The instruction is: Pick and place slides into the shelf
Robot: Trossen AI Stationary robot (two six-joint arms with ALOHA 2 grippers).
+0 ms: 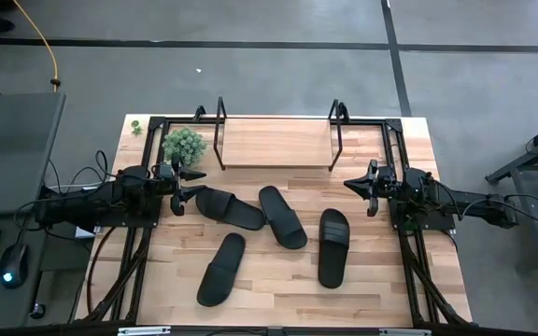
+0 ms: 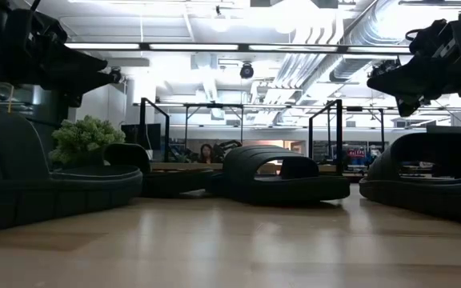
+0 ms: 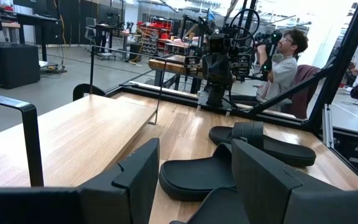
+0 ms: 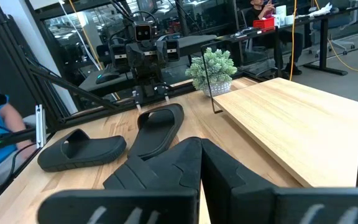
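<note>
Four black slides (image 1: 272, 241) lay scattered on the tabletop (image 1: 278, 294) in front of the shelf (image 1: 275, 142), whose light board carried nothing. A small green plant (image 1: 183, 145) stood just beside the shelf's left wire frame. The left gripper (image 1: 194, 183) hovered, fingers parted, beside the nearest slide; the right gripper (image 1: 354, 184), fingers close together, waited near the shelf's right end.

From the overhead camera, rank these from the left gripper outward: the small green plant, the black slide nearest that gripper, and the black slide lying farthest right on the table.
Measured from the left gripper:
1. Black slide sandal beside it, just off its fingertips.
2. Small green potted plant, behind it by the shelf's left end; close to item 1, hard to separate.
3. Rightmost black slide sandal, toward the right arm, plainly farthest.
</note>
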